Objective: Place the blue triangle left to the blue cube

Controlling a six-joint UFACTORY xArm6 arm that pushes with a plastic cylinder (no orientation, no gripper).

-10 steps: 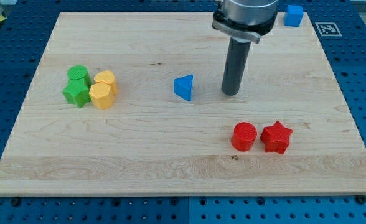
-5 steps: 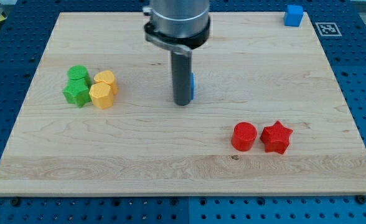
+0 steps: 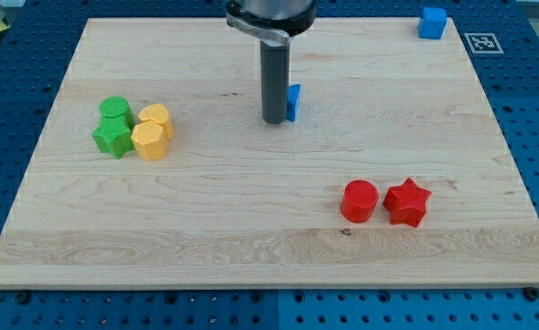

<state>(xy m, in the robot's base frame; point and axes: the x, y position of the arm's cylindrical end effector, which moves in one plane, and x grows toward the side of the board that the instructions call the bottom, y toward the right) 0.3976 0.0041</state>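
Rod upright, my tip (image 3: 274, 121) down on the wooden board (image 3: 251, 229), touching the blue triangle (image 3: 293, 101) on its left side. No pincer fitted. Blue cube (image 3: 433, 22) well apart, at the top-right corner.

My tip (image 3: 274, 120) touches blue triangle's (image 3: 293, 102) left.

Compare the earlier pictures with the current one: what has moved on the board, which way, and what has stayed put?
My tip crossed from the blue triangle's right side to its left, then pushed it toward the view's top and right, nearer the blue cube. The triangle now peeks out just right of the rod. The blue cube, red cylinder, red star, and the green and yellow blocks did not move.
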